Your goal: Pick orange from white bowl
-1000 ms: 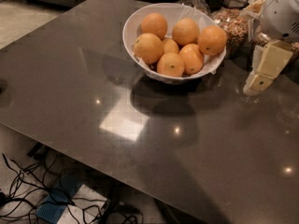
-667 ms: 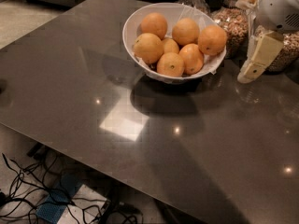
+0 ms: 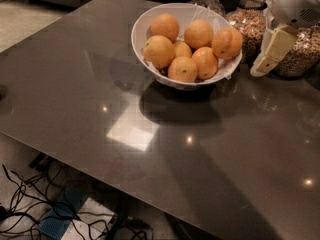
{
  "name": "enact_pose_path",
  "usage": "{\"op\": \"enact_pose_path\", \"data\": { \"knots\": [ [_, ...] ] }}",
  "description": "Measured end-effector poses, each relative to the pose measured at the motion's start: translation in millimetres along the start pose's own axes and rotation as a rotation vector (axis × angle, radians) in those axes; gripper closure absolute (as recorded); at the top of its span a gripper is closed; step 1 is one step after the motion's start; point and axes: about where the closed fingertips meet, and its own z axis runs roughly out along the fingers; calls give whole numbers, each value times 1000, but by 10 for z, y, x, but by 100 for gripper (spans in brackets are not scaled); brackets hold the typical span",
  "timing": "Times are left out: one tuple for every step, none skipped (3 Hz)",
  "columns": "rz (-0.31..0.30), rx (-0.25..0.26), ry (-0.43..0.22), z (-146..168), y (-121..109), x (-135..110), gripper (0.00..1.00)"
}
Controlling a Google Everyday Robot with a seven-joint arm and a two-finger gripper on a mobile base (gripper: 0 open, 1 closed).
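Observation:
A white bowl point(image 3: 141, 26) stands on the dark table point(image 3: 75, 94) at the back middle. It holds several oranges heaped together. A large deep-orange orange point(image 3: 227, 42) with a small dark stem dot lies at the bowl's right rim. A smaller orange point(image 3: 182, 49) sits in the middle, and a paler large one point(image 3: 159, 51) at the left. My gripper point(image 3: 269, 53), cream-coloured below a white wrist, hangs just right of the bowl. It is close to the rim-side orange, above the table, and holds nothing that I can see.
Clear glass jars of grains stand behind and beside the gripper: one point(image 3: 248, 24) at the bowl's back right, another point(image 3: 302, 54) at the right edge. Cables and a blue-and-white box point(image 3: 65, 216) lie on the floor past the table's front edge.
My gripper has moved a little left and up in the picture, closer to the bowl's right rim. The bowl and the oranges have not moved.

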Motion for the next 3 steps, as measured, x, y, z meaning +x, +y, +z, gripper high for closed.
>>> {"op": "enact_pose_path", "data": {
  "knots": [
    [0, 0, 0, 0, 0, 0, 0],
    [19, 13, -7, 20, -57, 26, 0],
    [86, 36, -50, 95, -220, 138, 0]
  ]
}}
